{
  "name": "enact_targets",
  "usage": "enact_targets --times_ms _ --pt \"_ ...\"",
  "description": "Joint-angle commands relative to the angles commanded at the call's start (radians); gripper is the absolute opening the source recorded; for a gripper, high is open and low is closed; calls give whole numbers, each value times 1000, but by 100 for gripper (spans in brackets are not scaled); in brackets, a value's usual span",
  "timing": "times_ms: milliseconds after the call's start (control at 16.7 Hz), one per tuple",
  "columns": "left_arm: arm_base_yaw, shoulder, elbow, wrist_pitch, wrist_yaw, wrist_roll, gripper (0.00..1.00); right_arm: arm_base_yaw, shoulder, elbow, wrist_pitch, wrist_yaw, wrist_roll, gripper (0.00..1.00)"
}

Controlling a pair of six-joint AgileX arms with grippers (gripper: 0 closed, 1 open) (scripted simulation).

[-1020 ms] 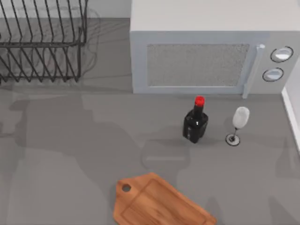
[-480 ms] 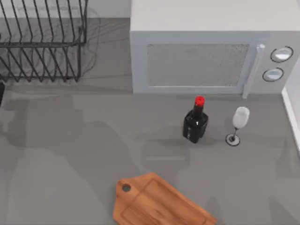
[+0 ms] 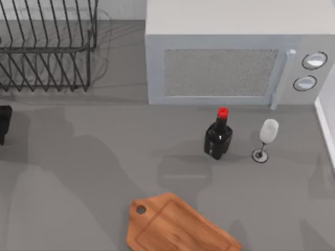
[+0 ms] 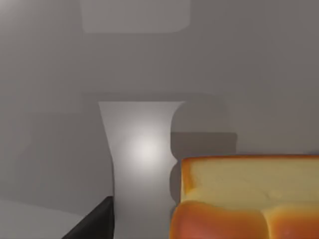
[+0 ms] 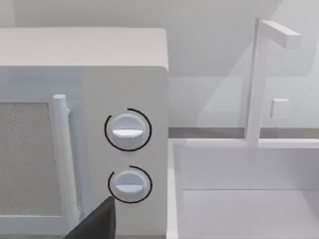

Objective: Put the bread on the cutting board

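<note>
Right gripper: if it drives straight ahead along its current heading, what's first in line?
Likely the microwave: in the right wrist view its front corner with the two knobs sits nearly dead ahead, the sink just beside it. Depth is unclear, so it could graze the sink's edge instead.

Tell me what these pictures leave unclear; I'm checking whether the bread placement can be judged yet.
- Bread: the left wrist view's edge cuts it off, so its full shape is hidden.
- Cutting board: the top view's lower edge cuts off its far end.
- Left arm: a dark part at the top view's left edge; the tool's fingers cannot be judged.
- Right tool: one dark finger is cropped in the right wrist view.
</note>
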Motion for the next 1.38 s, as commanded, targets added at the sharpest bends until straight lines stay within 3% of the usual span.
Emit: enact_targets --times_ms 60,840,1380 --pt "0 0 0 0 0 0 100 0 0 0 0 0 0 100" --pt "0 0 0 0 0 0 2 0 0 0 0 0 0 100" --pt "-3 -27 9 -11 5 -1 0 0 0 0 0 0 0 100"
